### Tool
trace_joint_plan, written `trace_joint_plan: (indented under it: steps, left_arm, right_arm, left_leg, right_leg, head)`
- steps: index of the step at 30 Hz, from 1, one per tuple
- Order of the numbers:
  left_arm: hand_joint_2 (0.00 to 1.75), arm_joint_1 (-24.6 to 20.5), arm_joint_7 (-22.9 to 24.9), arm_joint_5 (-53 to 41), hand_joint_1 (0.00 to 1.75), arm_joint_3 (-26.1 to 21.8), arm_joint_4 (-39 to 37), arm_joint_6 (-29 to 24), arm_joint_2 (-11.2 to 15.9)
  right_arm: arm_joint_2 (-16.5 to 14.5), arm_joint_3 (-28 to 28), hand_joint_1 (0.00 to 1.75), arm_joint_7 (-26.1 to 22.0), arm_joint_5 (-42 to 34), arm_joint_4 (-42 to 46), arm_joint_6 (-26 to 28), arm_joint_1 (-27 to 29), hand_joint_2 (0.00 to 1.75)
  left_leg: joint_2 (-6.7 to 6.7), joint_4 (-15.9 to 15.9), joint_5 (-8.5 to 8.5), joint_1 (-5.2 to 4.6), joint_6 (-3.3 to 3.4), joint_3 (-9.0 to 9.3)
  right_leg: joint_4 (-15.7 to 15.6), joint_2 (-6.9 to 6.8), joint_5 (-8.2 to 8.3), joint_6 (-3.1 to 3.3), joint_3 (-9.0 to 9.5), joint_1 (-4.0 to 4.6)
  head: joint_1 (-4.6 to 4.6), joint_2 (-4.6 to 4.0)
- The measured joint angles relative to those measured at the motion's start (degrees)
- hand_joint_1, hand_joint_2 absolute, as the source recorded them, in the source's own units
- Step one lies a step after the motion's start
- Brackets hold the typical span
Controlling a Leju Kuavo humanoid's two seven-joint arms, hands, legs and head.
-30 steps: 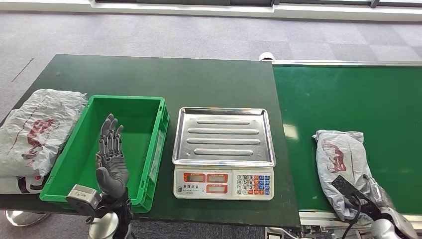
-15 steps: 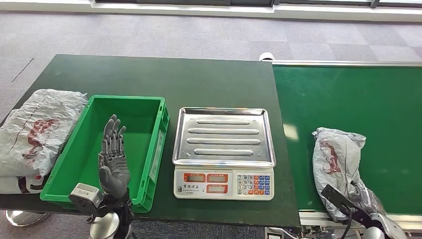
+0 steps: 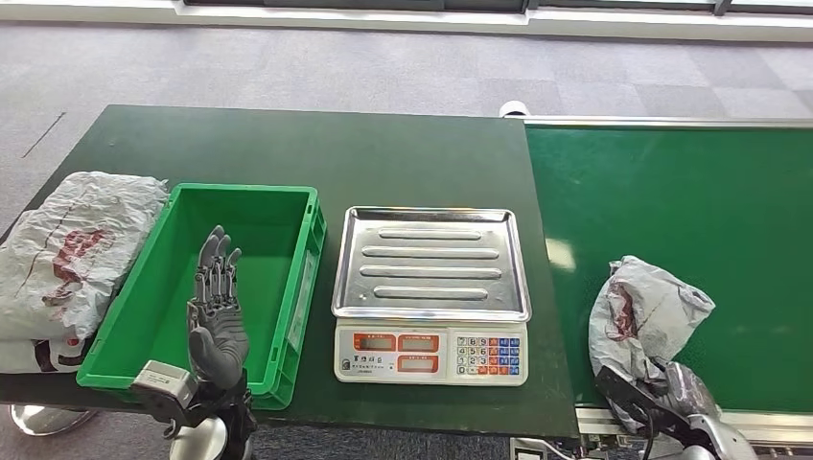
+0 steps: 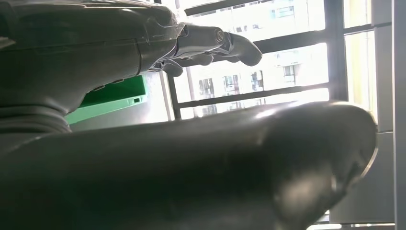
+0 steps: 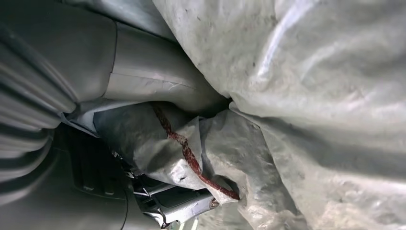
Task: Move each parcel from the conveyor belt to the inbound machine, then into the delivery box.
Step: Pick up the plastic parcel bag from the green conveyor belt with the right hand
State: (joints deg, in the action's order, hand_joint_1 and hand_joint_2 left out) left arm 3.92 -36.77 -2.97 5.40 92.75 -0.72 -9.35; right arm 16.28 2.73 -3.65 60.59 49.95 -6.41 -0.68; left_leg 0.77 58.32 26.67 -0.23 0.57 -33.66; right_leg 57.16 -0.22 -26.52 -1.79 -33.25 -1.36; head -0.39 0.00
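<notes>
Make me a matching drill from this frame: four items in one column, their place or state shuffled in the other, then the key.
Things:
1. grey parcel
2. scale tray
3. green crate
4. left hand

Places or states:
A. bare steel, nothing on it
B. fingers straight and apart, holding nothing, above the crate
C. crumpled in the right hand's grip on the green conveyor belt
D. on the dark table, between a second parcel and the scale

Pairs: 1-C, 2-A, 3-D, 4-B
</notes>
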Motion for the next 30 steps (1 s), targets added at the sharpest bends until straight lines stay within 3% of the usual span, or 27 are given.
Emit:
trace_joint_plan:
  steps: [3, 12, 19, 23, 30]
  left_arm:
    - [0.00, 0.04, 0.13, -0.08, 0.00, 0.00, 0.22, 0.10, -0.10]
    - [0.00, 2.50, 0.27, -0.67, 0.00, -0.02, 2.96, 0.12, -0.65]
    - [0.00, 3.76, -0.83, -1.33, 0.00, -0.02, 3.88, 0.14, -1.27]
    - [0.00, 3.78, -0.96, -1.33, 0.00, -0.02, 3.88, 0.15, -1.62]
    - [0.00, 3.51, -2.01, -0.43, 0.00, -0.02, 3.36, 0.56, -1.73]
  right_arm:
    - [-0.52, -0.19, 1.75, 0.57, 0.28, 1.29, 0.34, 0.49, 1.75]
    - [-2.80, -0.16, 1.75, 0.64, 1.39, 7.04, 8.29, 0.86, 1.75]
    - [-6.74, 3.46, 1.75, -2.08, -2.18, 17.72, 22.66, 0.71, 1.75]
    - [-8.83, 5.34, 1.75, -2.00, -2.44, 23.38, 24.62, 0.24, 1.75]
    - [-10.81, 6.34, 1.75, -7.72, -6.27, 28.97, 30.62, -0.47, 1.75]
  left_leg:
    - [0.00, 0.00, 0.02, 0.00, -0.02, -0.01]
    - [-0.01, -0.01, 0.02, -0.01, -0.02, -0.07]
    - [-0.05, -0.01, 0.02, 0.00, -0.03, -0.08]
    - [-0.05, -0.01, 0.02, 0.00, -0.03, -0.05]
    - [-0.07, -0.01, 0.02, -0.01, -0.03, -0.05]
  right_leg:
    - [0.00, 0.00, -0.02, 0.02, 0.00, 0.00]
    - [0.02, 0.01, -0.02, 0.02, -0.04, -0.01]
    - [0.03, 0.04, -0.02, 0.03, -0.08, -0.01]
    - [0.03, 0.04, -0.02, 0.03, -0.07, -0.01]
    - [0.03, 0.06, -0.01, 0.03, -0.07, -0.01]
  head:
    - [0.01, 0.00]
    - [0.01, 0.00]
    - [0.00, 0.00]
    - [-0.01, 0.00]
    - [0.01, 0.00]
